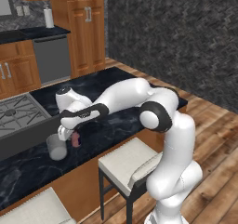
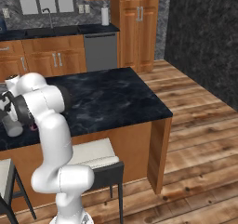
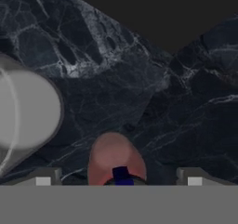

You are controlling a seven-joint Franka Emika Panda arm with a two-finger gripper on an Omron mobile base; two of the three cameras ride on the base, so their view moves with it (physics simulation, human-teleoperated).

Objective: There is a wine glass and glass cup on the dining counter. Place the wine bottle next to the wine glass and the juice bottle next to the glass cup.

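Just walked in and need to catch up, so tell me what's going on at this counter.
The robot's gripper is low over the dining counter, open, with the small red juice bottle standing between its fingers and not gripped. The glass cup stands right beside the bottle, apart from it. So the juice bottle looks placed next to the cup. In the left base view the arm reaches across the black stone top, near the cooktop.

One glass cup (image 3: 23, 116) (beside one juice bottle (image 3: 114, 155)).
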